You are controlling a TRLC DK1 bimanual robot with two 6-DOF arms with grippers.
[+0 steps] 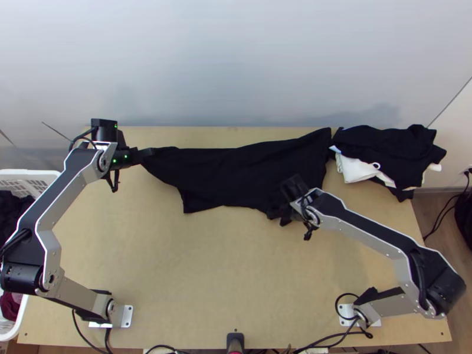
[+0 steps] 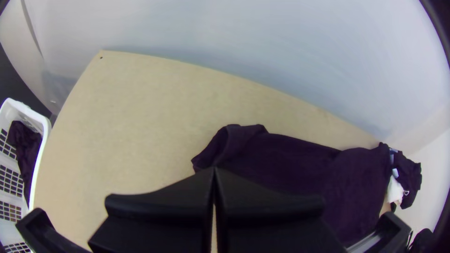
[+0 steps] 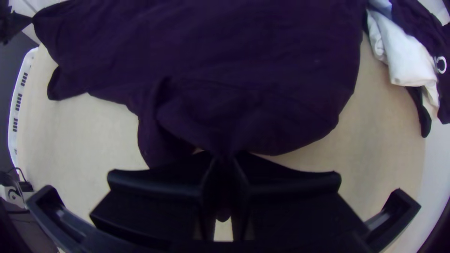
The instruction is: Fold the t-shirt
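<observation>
The black t-shirt point(image 1: 236, 174) lies partly spread along the table's far side, bunched at its near right part. At its left end is my left gripper point(image 1: 147, 153), its fingers together at the cloth's corner. In the left wrist view the left gripper point(image 2: 214, 171) is shut where the t-shirt point(image 2: 290, 164) ends. Over the shirt's near right edge stands my right gripper point(image 1: 289, 203). The right wrist view has the right gripper point(image 3: 224, 159) shut on a gathered fold of the t-shirt point(image 3: 234, 56), with cloth between its fingers.
A pile of dark and white clothes point(image 1: 389, 153) lies at the table's far right, close beside the shirt. A white basket point(image 1: 29, 175) with dark cloth stands off the left edge. Bare wood point(image 1: 224, 265) stretches between the arms' bases.
</observation>
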